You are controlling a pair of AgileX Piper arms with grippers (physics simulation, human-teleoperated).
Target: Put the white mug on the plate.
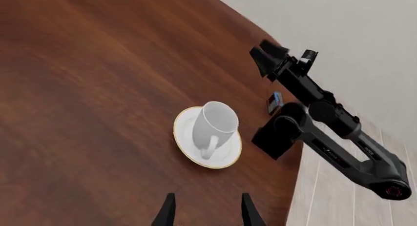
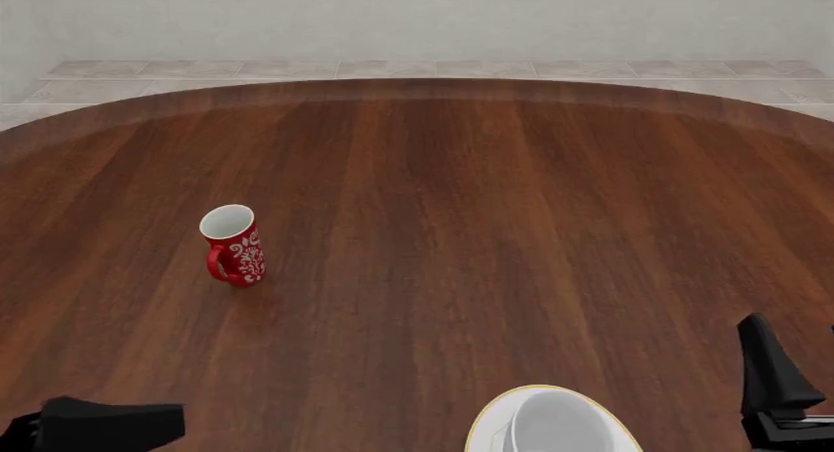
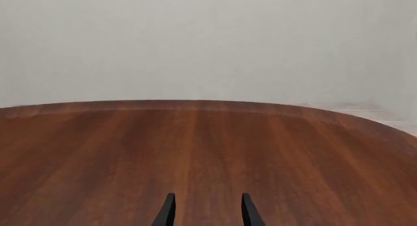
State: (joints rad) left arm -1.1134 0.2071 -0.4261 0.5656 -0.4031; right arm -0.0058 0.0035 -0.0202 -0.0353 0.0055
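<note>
The white mug [image 1: 219, 119] stands upright on the plate [image 1: 185, 134], a white disc with a gold rim, its handle turned toward my left gripper [image 1: 208, 209]. That gripper is open and empty, hanging back from and above the plate. In the front view the mug [image 2: 563, 429] and plate [image 2: 487, 427] sit at the table's near edge, cut off by the frame. My right gripper [image 3: 208, 210] is open too, with only bare wood and wall ahead of it. The right arm [image 1: 325, 123] reaches over the table edge beside the plate.
A small red mug [image 2: 232, 245] with a white pattern stands upright at the left middle of the round wooden table [image 2: 521, 227]. Parts of the left arm [image 2: 104, 423] and right arm [image 2: 771, 379] show at the bottom corners. Tiled floor lies beyond the table.
</note>
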